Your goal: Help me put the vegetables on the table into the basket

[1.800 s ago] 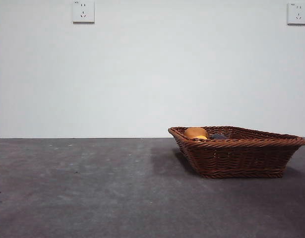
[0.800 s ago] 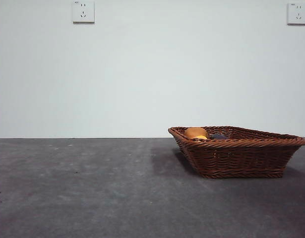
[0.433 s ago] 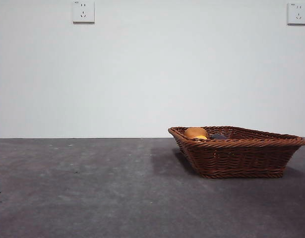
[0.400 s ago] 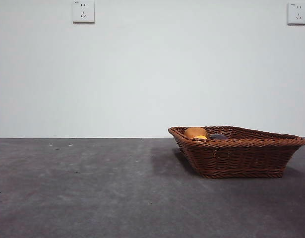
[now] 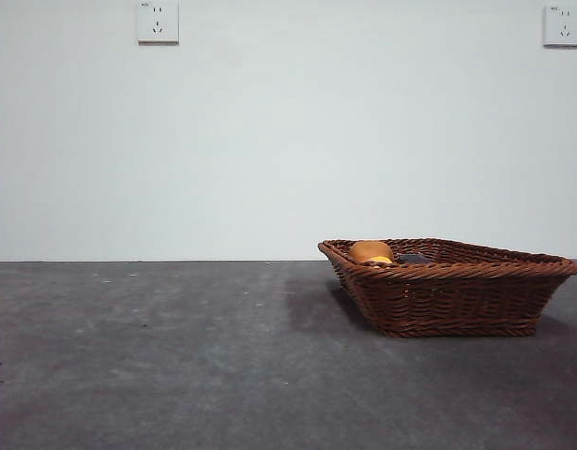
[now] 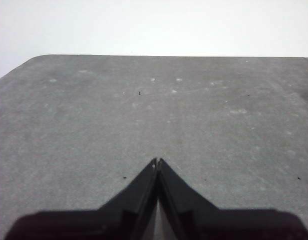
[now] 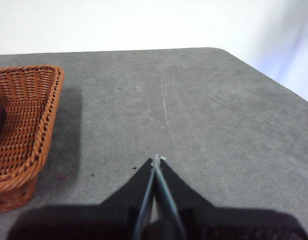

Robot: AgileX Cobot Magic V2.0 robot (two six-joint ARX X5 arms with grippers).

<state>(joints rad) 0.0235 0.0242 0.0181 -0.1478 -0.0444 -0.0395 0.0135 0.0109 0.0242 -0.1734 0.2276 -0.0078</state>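
No vegetables on the table: table (image 5: 175, 356) carries only the basket in all three views; loading is judged complete or close to it.
Table edges: left wrist view shows a rounded far corner; right wrist view shows another rounded corner, with the drop-off beyond.
Open room: wide bare surface left of the basket and in front of both grippers.
Basket: basket (image 5: 452, 286) sits right of centre in the front view, flat on the table.
Contents: potato (image 5: 370, 250) tops the rim, yellow corn (image 5: 379, 260) just under it, dark eggplant (image 5: 415, 258) beside; count below the rim cannot be confirmed.
Left gripper: left gripper (image 6: 157, 162) clenched on nothing, over bare table.
Right gripper: right gripper (image 7: 156, 160) clenched on nothing, well apart from the basket.
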